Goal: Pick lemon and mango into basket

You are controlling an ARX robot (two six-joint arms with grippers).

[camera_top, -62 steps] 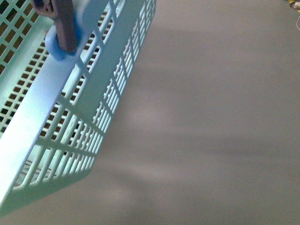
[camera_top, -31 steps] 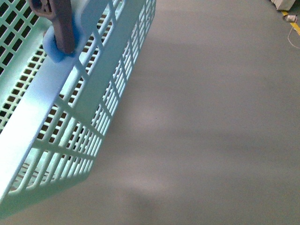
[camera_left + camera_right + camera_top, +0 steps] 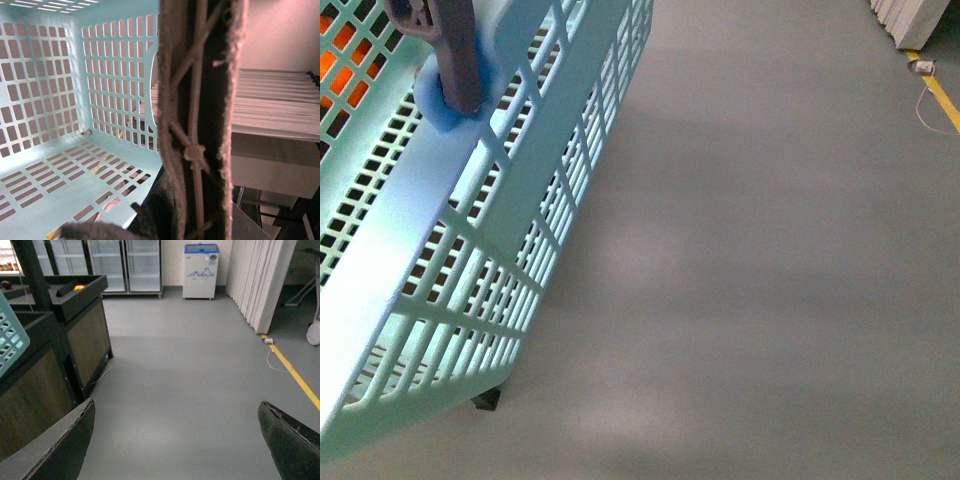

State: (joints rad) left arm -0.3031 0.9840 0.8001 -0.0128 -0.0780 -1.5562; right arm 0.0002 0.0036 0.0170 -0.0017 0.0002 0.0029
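The light teal slotted basket (image 3: 470, 250) hangs tilted at the left of the front view, above a grey floor. Its brown handle (image 3: 455, 50) pivots on a blue lug. In the left wrist view the handle (image 3: 200, 100), with moulded brown ribs, runs close past the camera, and my left gripper (image 3: 167, 220) is shut on it; the basket floor (image 3: 60, 195) shows bare. An orange patch (image 3: 345, 60) shows through the slots; I cannot tell what it is. My right gripper (image 3: 177, 440) is open and empty over the floor. A small yellow fruit (image 3: 79, 288) lies on a dark stand; the mango is not identifiable.
A dark wooden display stand (image 3: 75, 335) is beside the basket corner (image 3: 10, 335). Its foot (image 3: 486, 399) shows under the basket. Glass-door fridges (image 3: 125, 265), a small white freezer (image 3: 201, 270), white folding panels (image 3: 260, 280) and a yellow floor line with a cable (image 3: 295, 375) lie further off.
The front view has swung: white panels and the yellow line have come a little further into view at the top right, a dark stand foot has appeared under the basket, and orange now shows through the slots.
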